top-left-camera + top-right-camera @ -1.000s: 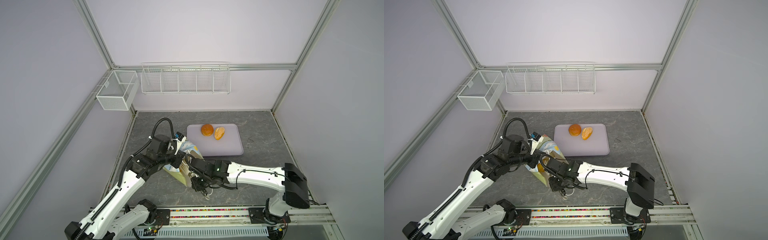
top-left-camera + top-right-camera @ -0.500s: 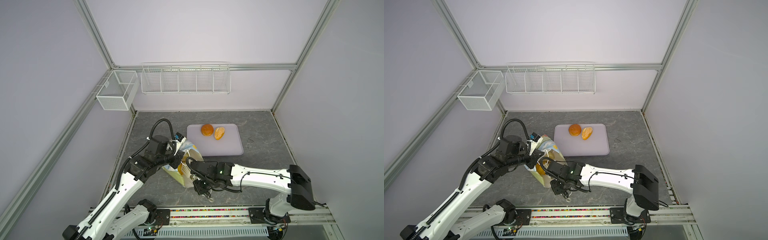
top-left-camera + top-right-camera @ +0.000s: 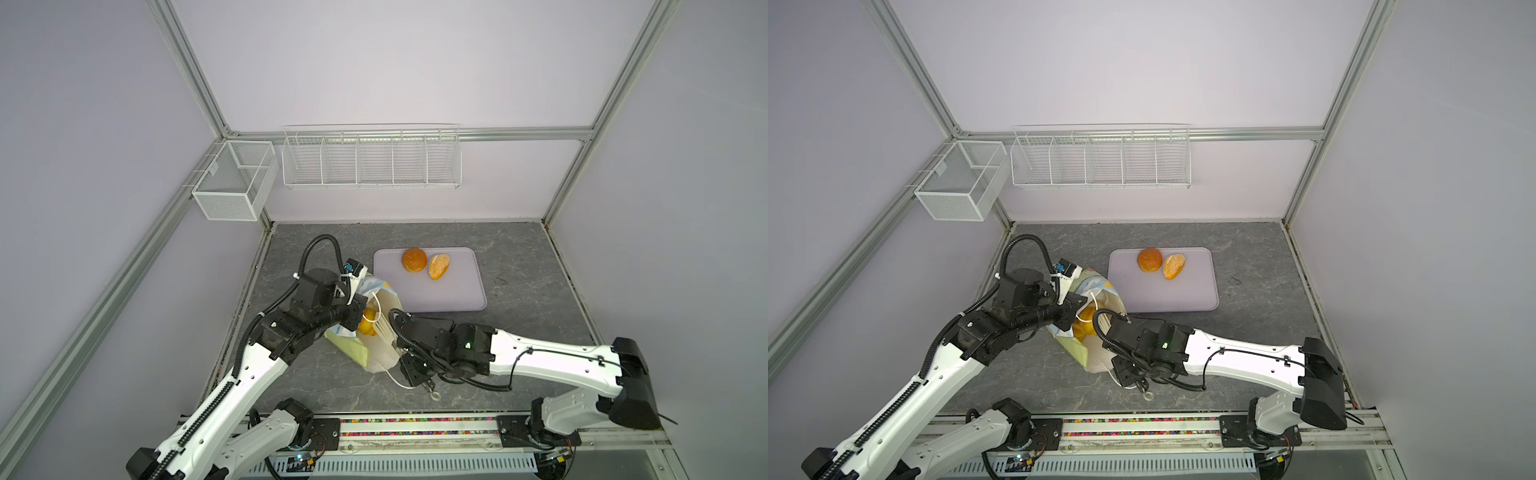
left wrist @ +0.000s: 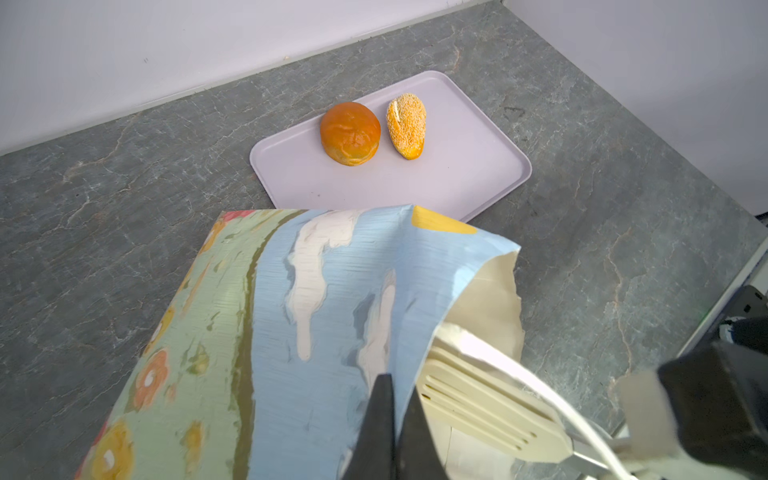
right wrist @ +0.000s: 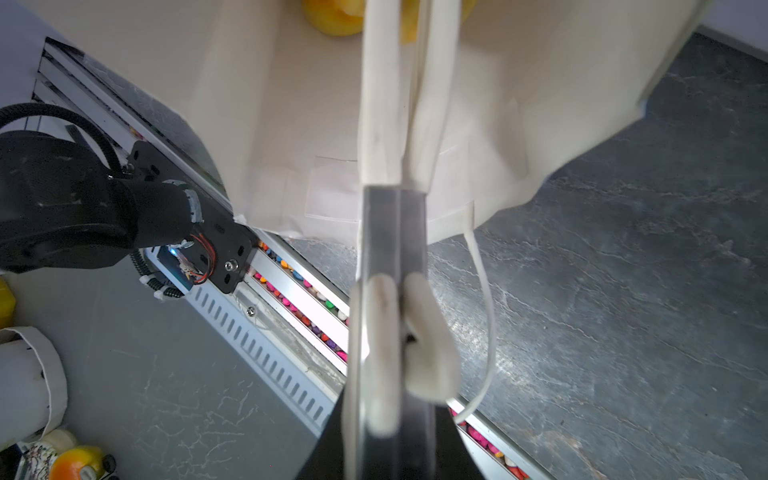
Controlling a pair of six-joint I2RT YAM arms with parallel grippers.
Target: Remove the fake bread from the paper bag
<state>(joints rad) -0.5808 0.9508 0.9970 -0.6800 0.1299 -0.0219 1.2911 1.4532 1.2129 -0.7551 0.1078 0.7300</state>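
Left gripper (image 4: 397,399) pinches bag (image 4: 291,311) rim, so mouth gapes toward right arm. Right gripper (image 3: 381,329) outside mouth, jaws together, holding tongs that reach in. Bread (image 3: 366,326) deep in bag; bun (image 3: 414,260), roll (image 3: 439,266) on tray (image 3: 457,299)

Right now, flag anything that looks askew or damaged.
The paper bag sits tilted rather than upright, and its rim is creased and buckled where the left gripper pinches it. One white cord handle hangs loose outside the bag. Nothing looks spilled.

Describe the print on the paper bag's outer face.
The paper bag: blue sky, white clouds, green flowered meadow; best in left wrist view.
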